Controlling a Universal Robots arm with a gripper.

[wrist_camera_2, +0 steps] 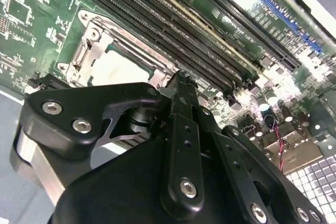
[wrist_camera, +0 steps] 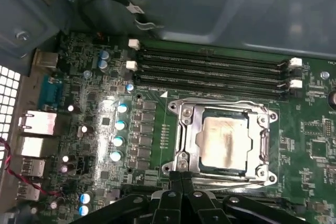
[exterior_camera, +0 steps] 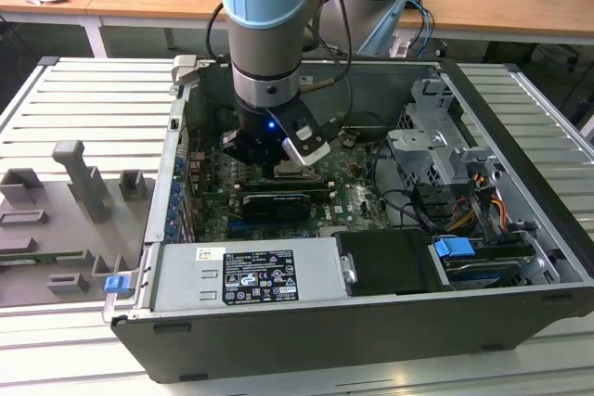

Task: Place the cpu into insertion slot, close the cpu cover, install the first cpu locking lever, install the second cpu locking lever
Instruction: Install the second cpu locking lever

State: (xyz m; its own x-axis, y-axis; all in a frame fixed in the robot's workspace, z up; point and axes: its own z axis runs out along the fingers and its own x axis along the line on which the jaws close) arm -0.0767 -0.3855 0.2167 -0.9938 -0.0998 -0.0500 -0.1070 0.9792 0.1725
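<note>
**Gripper poised at the socket's edge, chip already seated**

The cpu (wrist_camera: pixel 224 139) lies flat inside the insertion slot (wrist_camera: pixel 185 129), pale metal face up, with the cpu cover (wrist_camera: pixel 262 142) lying down around it as a silvery frame. In the first wrist view, the gripper (wrist_camera: pixel 181 179) sits just beside the socket edge farthest from the memory slots (wrist_camera: pixel 210 69), its fingertips meeting at the rim. The fingers look pressed together with nothing visible between them, so it appears clenched and empty. The second wrist view shows the same: the narrow tip (wrist_camera_2: pixel 181 85) ends right at the socket's rim, near a corner of the frame.

In the exterior view the arm (exterior_camera: pixel 264 25) stands almost vertical over the motherboard (exterior_camera: pixel 357 187) inside the open computer case (exterior_camera: pixel 371 322), wrist pointing straight down at the socket. Whether the tip touches a locking lever cannot be told.
</note>
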